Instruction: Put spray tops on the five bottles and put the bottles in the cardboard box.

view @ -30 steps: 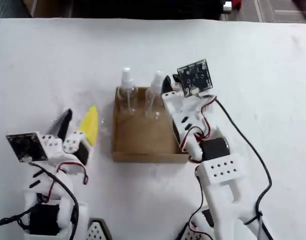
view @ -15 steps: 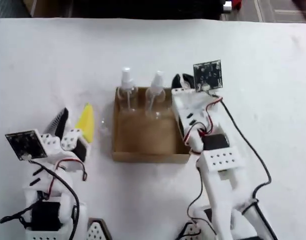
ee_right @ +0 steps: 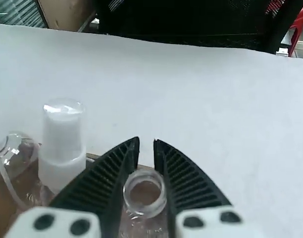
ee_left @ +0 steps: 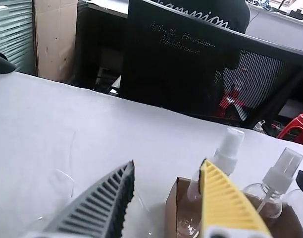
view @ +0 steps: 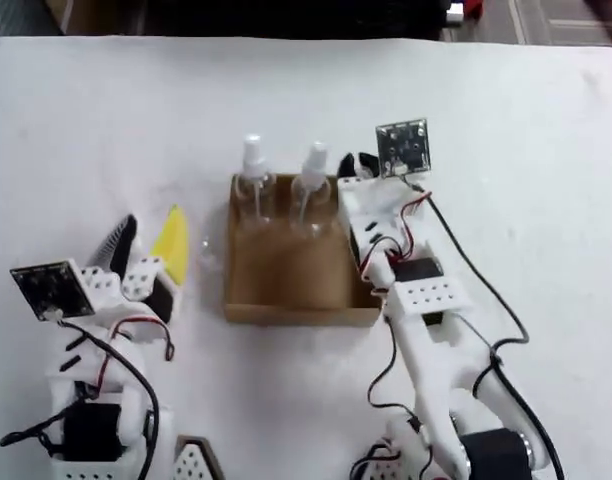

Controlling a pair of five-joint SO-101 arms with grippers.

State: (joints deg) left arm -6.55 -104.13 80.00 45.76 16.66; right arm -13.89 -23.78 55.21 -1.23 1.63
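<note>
Two clear bottles with white spray tops (view: 254,180) (view: 311,185) stand at the far end of the cardboard box (view: 286,300). My right gripper (view: 353,160) is at the box's far right corner. In the right wrist view, that right gripper (ee_right: 146,142) has its black fingers shut around the neck of an open-necked bottle (ee_right: 144,193) with no spray top, beside a capped spray bottle (ee_right: 64,144). My left gripper (view: 153,220) rests left of the box. The left gripper (ee_left: 166,166) is open, with nothing between its grey and yellow fingers.
The white table (view: 506,130) stretches wide to the right and beyond the box. Faint clear outlines (ee_left: 57,183) lie on the table near the left gripper. A dark chair (ee_left: 191,64) stands past the far edge.
The right arm shifted slightly at the box's far right corner. The left gripper stayed almost still.
</note>
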